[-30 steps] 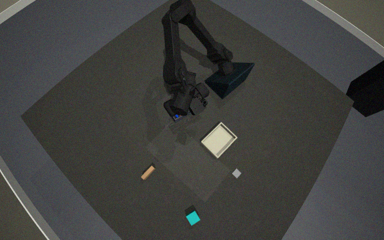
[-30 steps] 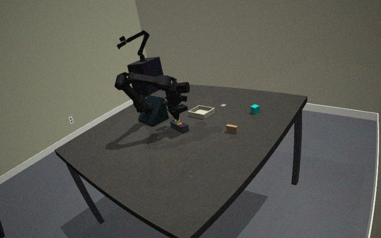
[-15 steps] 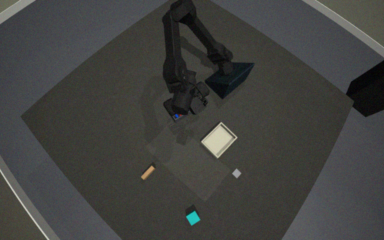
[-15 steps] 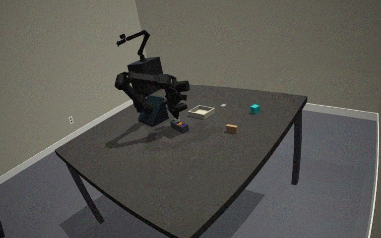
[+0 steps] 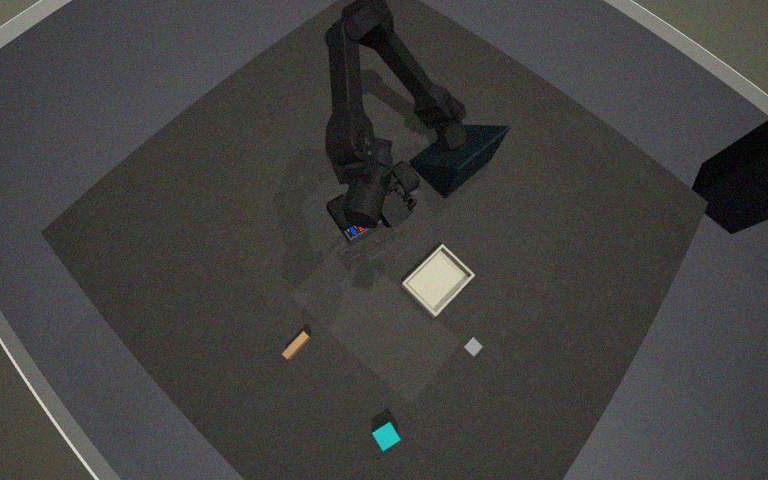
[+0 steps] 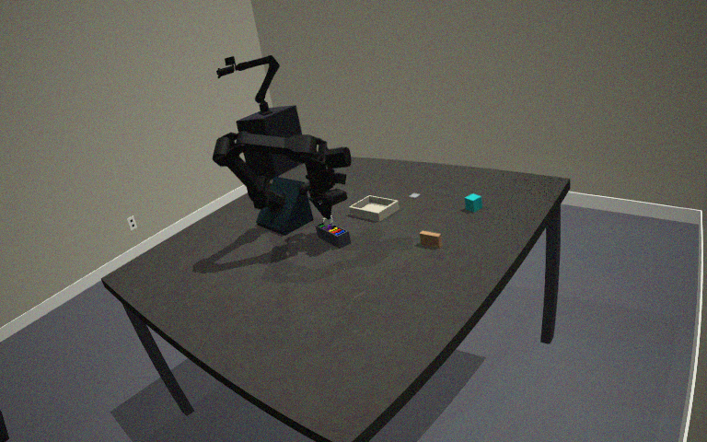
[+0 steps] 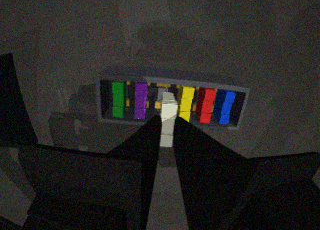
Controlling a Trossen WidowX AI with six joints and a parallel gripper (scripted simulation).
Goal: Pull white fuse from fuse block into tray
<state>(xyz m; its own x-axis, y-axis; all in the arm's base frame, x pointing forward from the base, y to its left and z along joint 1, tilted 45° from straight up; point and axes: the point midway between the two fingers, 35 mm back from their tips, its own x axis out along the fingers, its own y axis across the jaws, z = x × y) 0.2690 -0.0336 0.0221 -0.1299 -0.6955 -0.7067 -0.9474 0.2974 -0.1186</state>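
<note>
My gripper (image 7: 166,123) (image 6: 327,217) is shut on the white fuse (image 7: 168,111), which hangs upright above the fuse block (image 7: 150,76) (image 6: 327,236) (image 5: 353,239). Below the fuse, an empty slot with gold contacts shows in the wrist view. The fuse's lower end looks a little above the block; the exact gap is hard to tell. Green (image 7: 118,99) and purple (image 7: 141,100) fuses sit left of that slot, and yellow (image 7: 187,97), red (image 7: 206,105) and blue (image 7: 226,107) ones right of it. The cream tray (image 5: 436,280) (image 6: 366,213) stands apart from the block. In the top view the arm hides the fingertips.
A dark teal wedge-shaped block (image 5: 465,160) (image 6: 287,205) stands beside the arm. A teal cube (image 5: 386,436) (image 6: 473,203), an orange-brown block (image 5: 296,344) (image 6: 430,239) and a small grey square (image 5: 473,346) (image 6: 414,195) lie beyond the fuse block and tray.
</note>
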